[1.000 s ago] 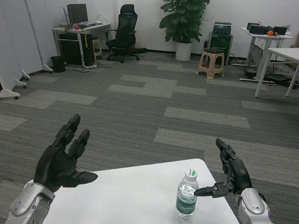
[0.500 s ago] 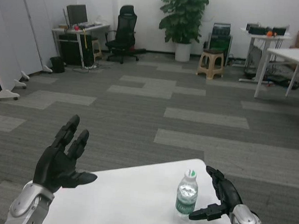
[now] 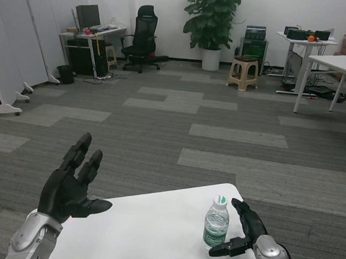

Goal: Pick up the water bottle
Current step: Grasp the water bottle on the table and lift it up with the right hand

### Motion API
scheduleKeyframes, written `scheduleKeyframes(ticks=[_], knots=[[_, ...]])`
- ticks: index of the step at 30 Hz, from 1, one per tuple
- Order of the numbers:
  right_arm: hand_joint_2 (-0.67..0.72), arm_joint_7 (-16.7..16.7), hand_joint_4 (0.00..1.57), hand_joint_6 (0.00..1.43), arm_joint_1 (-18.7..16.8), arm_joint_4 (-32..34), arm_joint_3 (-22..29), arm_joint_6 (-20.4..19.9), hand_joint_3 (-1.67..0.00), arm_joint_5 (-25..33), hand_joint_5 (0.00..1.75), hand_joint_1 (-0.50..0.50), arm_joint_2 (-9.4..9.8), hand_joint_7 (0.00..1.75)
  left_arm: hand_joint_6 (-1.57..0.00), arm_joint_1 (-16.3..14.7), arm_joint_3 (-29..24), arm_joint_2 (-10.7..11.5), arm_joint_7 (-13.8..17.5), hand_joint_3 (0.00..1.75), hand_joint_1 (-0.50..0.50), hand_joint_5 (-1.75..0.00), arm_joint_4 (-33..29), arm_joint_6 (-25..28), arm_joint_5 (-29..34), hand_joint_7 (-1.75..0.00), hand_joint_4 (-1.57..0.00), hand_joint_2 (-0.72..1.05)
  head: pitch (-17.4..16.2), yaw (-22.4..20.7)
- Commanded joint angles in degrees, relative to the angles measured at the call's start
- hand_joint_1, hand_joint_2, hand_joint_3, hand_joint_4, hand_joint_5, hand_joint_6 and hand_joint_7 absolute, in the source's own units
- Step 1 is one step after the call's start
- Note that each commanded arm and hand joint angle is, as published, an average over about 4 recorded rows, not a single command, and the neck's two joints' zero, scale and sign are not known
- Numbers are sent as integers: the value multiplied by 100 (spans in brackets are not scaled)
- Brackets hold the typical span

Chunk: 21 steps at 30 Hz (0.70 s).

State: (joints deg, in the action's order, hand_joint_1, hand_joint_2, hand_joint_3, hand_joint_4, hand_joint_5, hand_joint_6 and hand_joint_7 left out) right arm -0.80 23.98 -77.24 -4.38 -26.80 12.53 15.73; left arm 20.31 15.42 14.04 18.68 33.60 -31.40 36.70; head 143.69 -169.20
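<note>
A clear water bottle (image 3: 216, 222) with a white cap and green label stands upright near the right front of the white table (image 3: 151, 226). My right hand (image 3: 241, 233) sits low just right of the bottle, fingers spread, its thumb reaching toward the bottle's base; whether the thumb touches the bottle is unclear. My left hand (image 3: 71, 182) is raised over the table's left edge, fingers apart, holding nothing.
Grey carpet floor stretches beyond the table. Far off stand an office chair (image 3: 143, 39), a desk with a monitor (image 3: 92, 34), a potted plant (image 3: 212, 25), a stool (image 3: 245, 72) and white tables (image 3: 331, 64) at the right.
My right hand has dropped lower and moved closer to the bottle, its thumb now near the bottle's base. The left hand has stayed where it was.
</note>
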Motion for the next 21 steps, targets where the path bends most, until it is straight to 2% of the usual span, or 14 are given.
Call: scheduleKeyframes(ticks=[1,8,14,21], knots=[[9,225,0,1,342,-214,-59,39,-8,-23,0,-29,-48,7,0,43,-20,5,-5,9,-50,0,15,-24,17,0,0,34,11,-25],[9,542,0,2,527,-333,-98,74,-10,-111,0,-29,-114,7,0,43,-31,3,-5,9,-50,0,15,-32,22,0,0,34,14,-31],[9,731,0,0,621,-529,-336,144,-8,-163,0,-26,-162,0,0,43,-31,3,-5,9,-50,0,15,-32,22,0,0,34,-2,-33],[9,895,0,0,650,-625,-597,256,-8,-275,0,-25,-217,2,0,43,-31,-6,-5,9,-50,0,15,-32,17,0,0,34,-20,-26]])
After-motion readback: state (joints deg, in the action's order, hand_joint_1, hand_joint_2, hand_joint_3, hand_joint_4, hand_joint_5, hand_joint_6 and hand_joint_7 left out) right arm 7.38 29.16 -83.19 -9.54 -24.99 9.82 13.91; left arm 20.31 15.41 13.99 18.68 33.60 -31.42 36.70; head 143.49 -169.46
